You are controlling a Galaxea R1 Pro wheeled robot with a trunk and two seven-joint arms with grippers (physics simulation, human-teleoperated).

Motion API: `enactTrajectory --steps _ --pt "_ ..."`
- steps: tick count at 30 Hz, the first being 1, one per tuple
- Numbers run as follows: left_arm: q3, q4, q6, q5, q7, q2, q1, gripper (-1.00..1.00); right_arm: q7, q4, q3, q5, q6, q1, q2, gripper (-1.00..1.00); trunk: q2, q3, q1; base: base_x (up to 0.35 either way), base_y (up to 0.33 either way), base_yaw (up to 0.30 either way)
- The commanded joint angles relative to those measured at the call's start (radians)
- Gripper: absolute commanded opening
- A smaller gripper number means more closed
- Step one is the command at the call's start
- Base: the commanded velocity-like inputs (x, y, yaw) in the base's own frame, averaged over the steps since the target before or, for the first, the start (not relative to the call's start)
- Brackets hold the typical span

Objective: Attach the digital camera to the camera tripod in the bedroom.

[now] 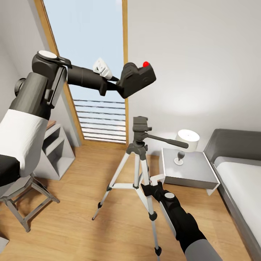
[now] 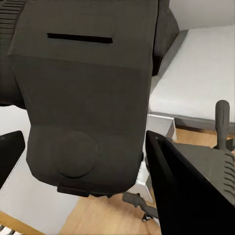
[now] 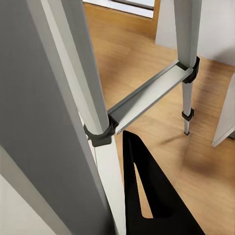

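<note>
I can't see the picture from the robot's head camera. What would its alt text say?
The robot's left gripper holds a small black digital camera in the air above a silver-legged camera tripod standing on a wood floor. Its right gripper is at the tripod's legs. Behind are a tall window, a bedside table with a lamp, and a bed.

a bedroom in a home: a grey-framed bed (image 1: 237, 181) with a pale mattress along one wall, a low nightstand (image 1: 188, 170) carrying a white-shaded lamp (image 1: 187, 139), light wood floor (image 1: 79, 221), pale grey walls, a tall wood-framed window (image 1: 90, 54), and a white cube shelf (image 1: 56, 152) in the corner.
</note>
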Motion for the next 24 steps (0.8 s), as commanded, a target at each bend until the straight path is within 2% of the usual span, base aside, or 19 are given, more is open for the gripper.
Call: enactTrajectory --steps 1,5,10,12,17,20,24 --pt "0.0 -0.001 0.005 -0.006 0.0 0.0 -0.001 -1.0 0.005 -0.002 -0.001 0.005 0.005 -0.001 0.0 -1.0 -0.002 -0.002 0.001 0.0 0.0 0.0" --pt "-0.006 0.004 0.004 -0.008 0.026 -0.002 -0.002 -1.0 0.005 -0.002 -0.001 0.005 0.005 -0.001 0.0 -1.0 -0.002 -0.002 0.001 0.0 0.0 0.0" --pt "-0.022 0.032 0.004 -0.012 0.03 -0.012 -0.002 -1.0 0.005 -0.002 -0.001 0.005 0.005 -0.001 0.0 -1.0 -0.002 -0.002 0.001 0.0 0.0 0.0" --pt "-0.041 0.04 0.005 -0.024 0.027 -0.017 -0.001 -1.0 0.005 -0.002 -0.001 0.005 0.004 -0.001 0.0 -1.0 -0.002 -0.002 0.001 0.0 0.0 0.0" --pt "-0.126 0.048 0.008 -0.088 0.022 -0.031 -0.002 -1.0 0.005 -0.002 -0.001 0.005 0.004 -0.001 0.0 -1.0 -0.002 -0.002 0.001 0.0 0.0 0.0" --pt "-0.149 0.054 0.007 -0.114 0.018 -0.046 -0.001 -1.0 0.006 -0.002 -0.001 0.005 0.005 -0.001 0.0 -1.0 -0.002 -0.002 0.001 0.0 0.0 0.0" --pt "-0.157 0.05 0.007 -0.125 -0.001 -0.051 -0.001 -1.0 0.006 -0.002 -0.001 0.005 0.005 -0.001 -0.001 -1.0 -0.002 -0.002 0.001 0.0 0.0 0.0"
